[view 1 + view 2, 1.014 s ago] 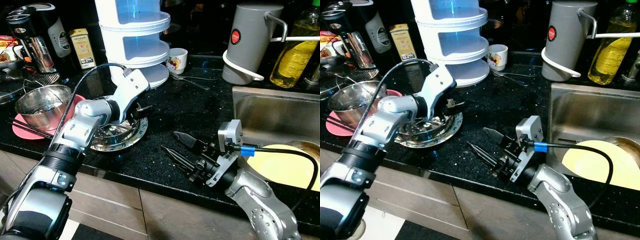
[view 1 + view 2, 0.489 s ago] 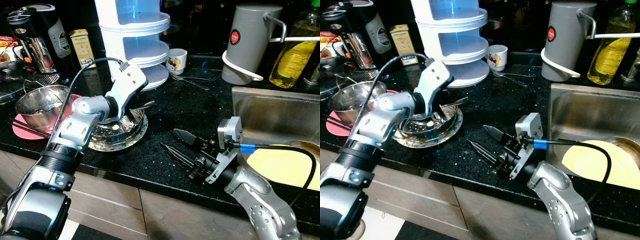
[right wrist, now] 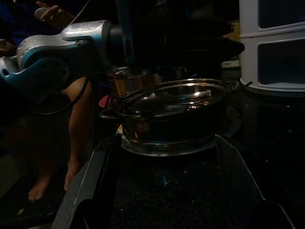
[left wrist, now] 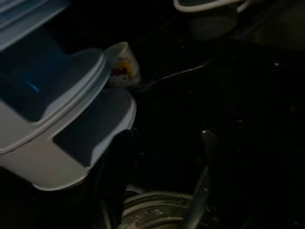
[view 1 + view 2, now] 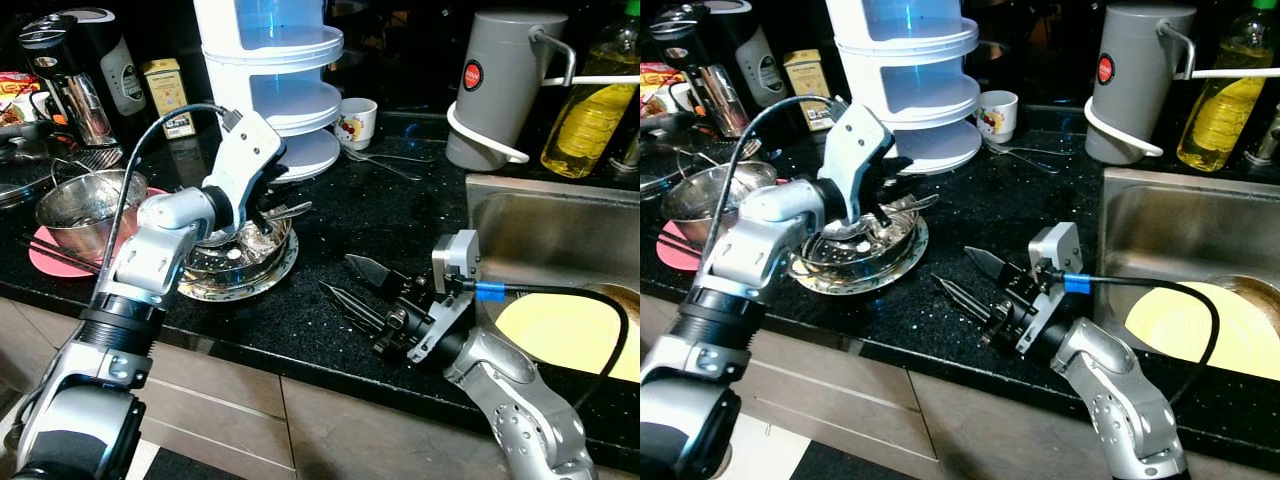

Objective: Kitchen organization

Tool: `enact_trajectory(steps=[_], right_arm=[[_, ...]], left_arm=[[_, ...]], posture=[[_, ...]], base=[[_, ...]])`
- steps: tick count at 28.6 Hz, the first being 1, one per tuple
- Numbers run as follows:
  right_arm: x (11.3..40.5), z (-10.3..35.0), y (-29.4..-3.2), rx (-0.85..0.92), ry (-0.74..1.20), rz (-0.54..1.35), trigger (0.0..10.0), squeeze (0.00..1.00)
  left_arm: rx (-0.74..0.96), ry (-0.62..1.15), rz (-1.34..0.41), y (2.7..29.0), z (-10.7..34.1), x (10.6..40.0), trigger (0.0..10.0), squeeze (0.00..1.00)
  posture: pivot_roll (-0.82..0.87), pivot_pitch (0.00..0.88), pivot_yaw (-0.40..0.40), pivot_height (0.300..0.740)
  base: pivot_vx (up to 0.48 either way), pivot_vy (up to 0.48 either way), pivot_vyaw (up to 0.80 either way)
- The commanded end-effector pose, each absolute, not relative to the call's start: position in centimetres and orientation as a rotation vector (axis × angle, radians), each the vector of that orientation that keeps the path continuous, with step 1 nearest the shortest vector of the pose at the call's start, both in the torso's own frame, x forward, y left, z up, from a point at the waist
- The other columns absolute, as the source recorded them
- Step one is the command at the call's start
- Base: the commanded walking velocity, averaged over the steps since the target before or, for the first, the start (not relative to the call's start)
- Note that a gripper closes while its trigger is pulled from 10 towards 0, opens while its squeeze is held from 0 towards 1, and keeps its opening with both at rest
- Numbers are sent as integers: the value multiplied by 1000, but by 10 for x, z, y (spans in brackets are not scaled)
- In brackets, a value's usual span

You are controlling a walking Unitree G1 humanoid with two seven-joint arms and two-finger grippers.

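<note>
While the black countertop [image 5: 330,240] is being viewed from the head camera, the left gripper [image 5: 262,205] is being held over a small steel bowl [image 5: 240,240] that is sitting on a patterned plate [image 5: 262,281] near the counter's front edge. A spoon [image 5: 288,211] is being carried across the bowl's rim, its handle pointing toward the sink [image 5: 560,235]. Whether the left fingers are being pressed onto the spoon or only held beside it cannot be told, since they are being hidden by the wrist housing and by the dark of the left wrist view.

The right gripper [image 5: 358,290] is being held low over the counter, between the plate and the sink, with its two black fingers [image 5: 372,272] being kept spread apart and nothing being held between them. They are being pointed toward the bowl, which is being framed between them in the right wrist view [image 3: 171,114].

A white tiered container [image 5: 275,90] is being shown just behind the bowl, with a small printed cup [image 5: 354,121] beside it and two pieces of cutlery [image 5: 385,160] lying on the counter near the cup. A grey jug [image 5: 500,85] and a bottle of oil [image 5: 590,100] are being seen behind the sink, where a yellow plate [image 5: 560,335] is lying. At the counter's left, a larger steel bowl [image 5: 85,210] is being supported on a pink plate [image 5: 50,262], with a coffee machine [image 5: 70,70] behind it.

A person's bare legs [image 3: 78,138] are being shown in the right wrist view, beyond the left arm.
</note>
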State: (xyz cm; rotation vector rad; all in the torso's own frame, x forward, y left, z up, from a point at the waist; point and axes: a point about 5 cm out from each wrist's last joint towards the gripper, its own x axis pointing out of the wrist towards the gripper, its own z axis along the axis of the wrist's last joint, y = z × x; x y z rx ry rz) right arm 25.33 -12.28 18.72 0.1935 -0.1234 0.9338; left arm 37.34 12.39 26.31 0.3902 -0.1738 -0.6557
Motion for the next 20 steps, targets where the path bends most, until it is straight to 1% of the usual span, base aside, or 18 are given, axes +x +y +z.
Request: enact_trajectory(steps=[1, 5, 6, 7, 11, 14, 18, 20], right_arm=[[252, 188, -123, 186, -133, 934, 10000, 0], [251, 188, -124, 183, -129, 936, 10000, 0], [251, 188, -123, 183, -128, 937, 10000, 0], [250, 188, -123, 182, -128, 938, 10000, 0], [250, 188, -123, 182, -127, 939, 10000, 0], [250, 189, -123, 179, -127, 939, 10000, 0], [250, 190, -124, 178, -128, 938, 10000, 0], [250, 191, -124, 177, -130, 937, 10000, 0]], left_arm=[[380, -169, -636, 125, 261, 377, 10000, 1000], [333, -128, -648, 122, 251, 383, 10000, 1000], [320, -115, -656, 121, 249, 384, 10000, 937], [307, -101, -665, 121, 247, 385, 10000, 0], [292, -87, -676, 120, 245, 385, 10000, 0], [247, -52, -718, 121, 241, 388, 10000, 0], [225, -19, -727, 129, 241, 392, 10000, 0], [215, 3, -768, 131, 240, 391, 10000, 0]], posture=[[-124, 0, 33, 740], [-129, 0, 30, 740], [-129, 0, 29, 740], [-129, 0, 29, 740], [-129, 0, 29, 740], [-133, 0, 29, 740], [-136, 0, 32, 740], [-136, 0, 33, 740]], base=[[0, 0, 0], [0, 0, 0], [0, 0, 0], [0, 0, 0], [0, 0, 0], [0, 0, 0], [0, 0, 0], [0, 0, 0]])
